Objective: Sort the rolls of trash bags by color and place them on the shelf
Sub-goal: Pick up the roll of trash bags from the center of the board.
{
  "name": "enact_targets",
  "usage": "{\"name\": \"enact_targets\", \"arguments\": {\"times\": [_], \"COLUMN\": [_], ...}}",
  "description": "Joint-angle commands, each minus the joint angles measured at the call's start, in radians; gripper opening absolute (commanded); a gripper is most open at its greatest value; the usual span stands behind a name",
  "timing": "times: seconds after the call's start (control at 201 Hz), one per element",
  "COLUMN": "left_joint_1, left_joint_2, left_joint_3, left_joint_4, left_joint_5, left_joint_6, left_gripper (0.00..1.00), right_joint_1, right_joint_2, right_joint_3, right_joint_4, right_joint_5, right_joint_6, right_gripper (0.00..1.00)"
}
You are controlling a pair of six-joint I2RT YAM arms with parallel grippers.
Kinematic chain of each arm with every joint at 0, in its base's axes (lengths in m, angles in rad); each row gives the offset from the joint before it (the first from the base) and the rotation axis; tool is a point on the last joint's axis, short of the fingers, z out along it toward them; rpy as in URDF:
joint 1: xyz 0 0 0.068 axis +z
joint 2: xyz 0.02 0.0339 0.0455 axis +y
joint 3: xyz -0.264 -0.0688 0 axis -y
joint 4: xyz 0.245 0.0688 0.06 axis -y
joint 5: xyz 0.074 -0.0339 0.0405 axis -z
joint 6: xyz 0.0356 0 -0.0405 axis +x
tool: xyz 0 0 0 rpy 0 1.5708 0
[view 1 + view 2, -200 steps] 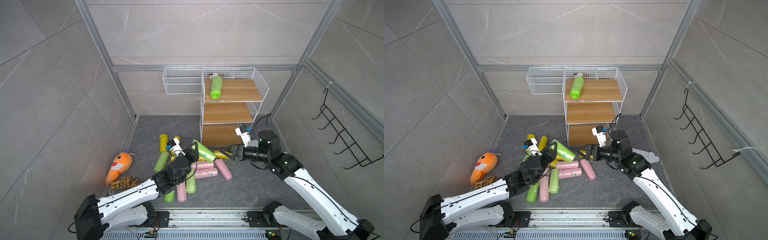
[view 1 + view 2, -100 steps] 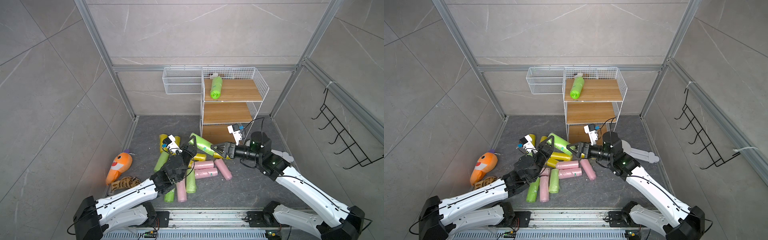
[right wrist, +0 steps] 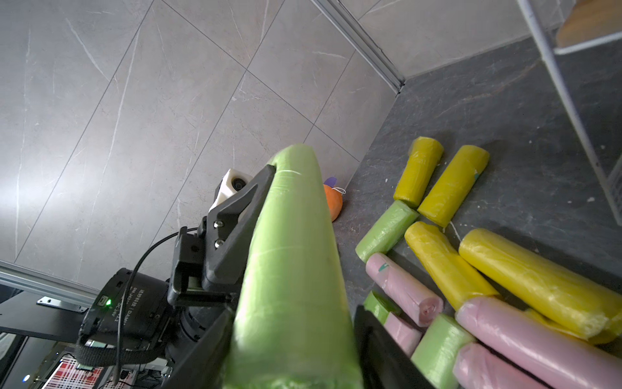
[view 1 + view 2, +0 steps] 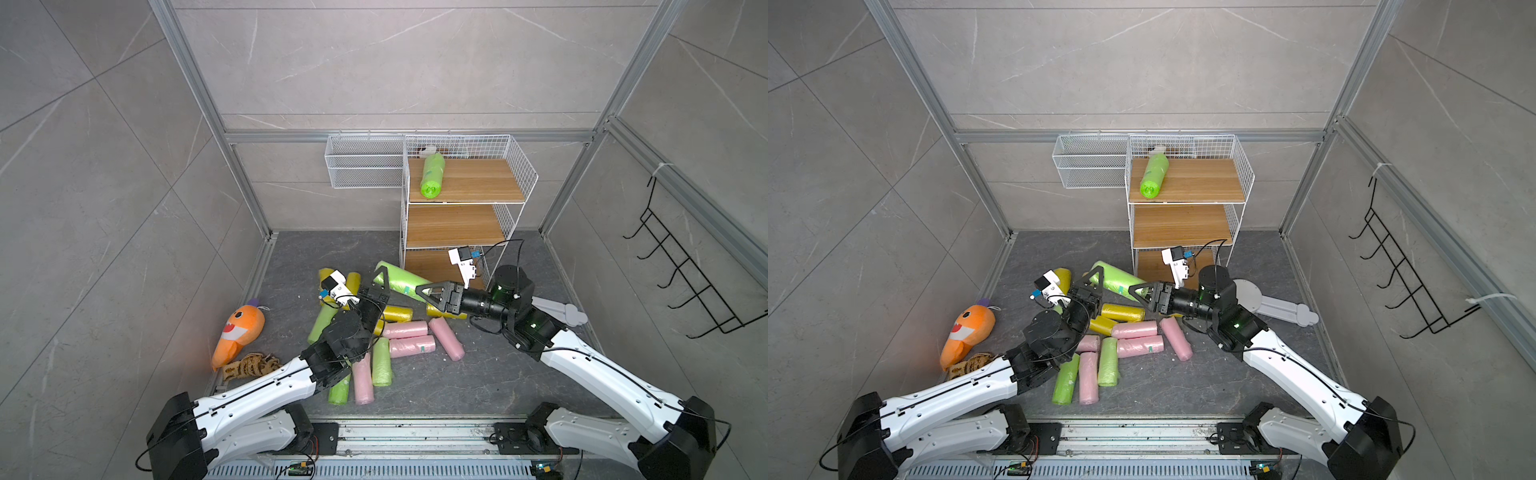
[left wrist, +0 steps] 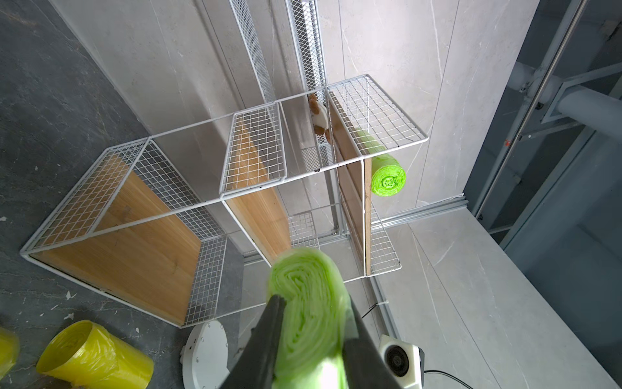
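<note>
Where the two arms meet in front of the shelf (image 4: 459, 226), a lime green roll (image 4: 397, 279) spans the gap between them, above the loose rolls (image 4: 405, 330) on the floor.

1. Position relative to the claws. The left gripper (image 4: 380, 277) is clamped on one end of the roll. In the left wrist view its two fingers (image 5: 272, 323) press the plastic flat from both sides. The right gripper (image 4: 419, 291) surrounds the opposite end. Its fingers (image 3: 380, 336) lie close against both flanks, but whether they press the roll cannot be told.

2. Orientation. The long axis runs across the workspace from claw to claw. The left-gripper end lies nearer the back wall and the other end nearer the robot.

3. View differences.
- Both top views show the full length of the roll but hide the lower left finger.
- The left wrist view shows the folded end face, and a second green roll (image 5: 387, 175) lying on the shelf's top tier, its axis running front to back.
- The right wrist view shows the roll's side, and yellow, green and pink rolls lying on the floor beside it.
</note>
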Motion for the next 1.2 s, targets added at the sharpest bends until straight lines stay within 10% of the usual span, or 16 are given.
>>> {"name": "enact_targets", "arguments": {"times": [0.0, 0.129, 0.478, 1.194], "left_joint_1": [0.008, 0.018, 0.122, 0.149], "left_joint_2": [0.002, 0.02, 0.054, 0.088], "left_joint_3": [0.0, -0.007, 0.086, 0.266], "left_joint_4": [0.105, 0.113, -0.09, -0.36], "left_joint_5": [0.049, 0.068, 0.152, 0.172], "left_joint_6": [-0.056, -0.08, 0.086, 0.466], "left_gripper": [0.19, 0.24, 0.8, 0.86], "right_joint_1": [0.006, 0.005, -0.021, -0.069], "right_joint_2": [0.011, 0.014, -0.126, 0.189], "right_joint_3": [0.001, 0.016, 0.138, 0.933], "right_joint_4": [0.057, 0.051, -0.254, -0.812], "right_joint_5": [0.006, 0.011, 0.28, 0.883], "right_joint_6": [0.006, -0.005, -0.242, -0.692], "right_gripper": [0.52, 0.41, 0.32, 0.3]}}
